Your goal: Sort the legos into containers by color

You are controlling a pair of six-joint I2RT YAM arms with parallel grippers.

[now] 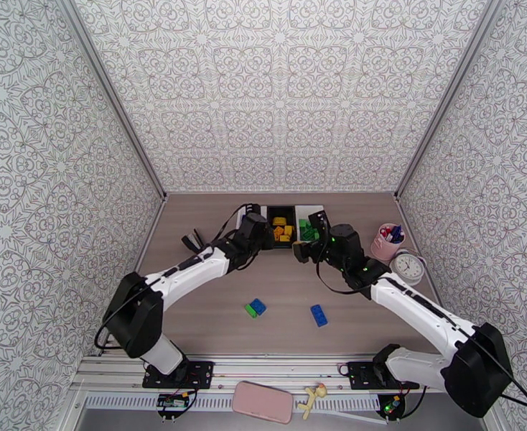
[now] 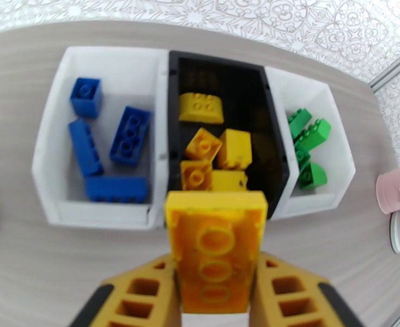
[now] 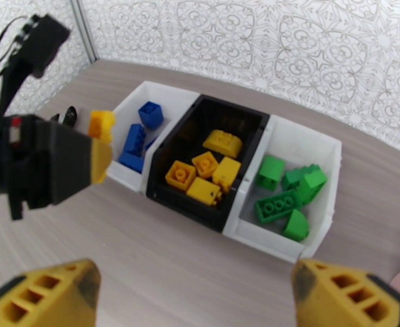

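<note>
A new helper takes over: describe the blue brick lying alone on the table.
On the wooden table, look nearer the arm bases than the bins. The lone blue brick lies right of centre; the other loose blue brick, to its left, sits against a green brick.

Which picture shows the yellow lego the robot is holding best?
The left wrist view. The yellow lego looks big and close there, clamped in the left claw, with its hollow underside facing the camera. The right wrist view shows it small, from the side. From above it is too small to pick out.
</note>
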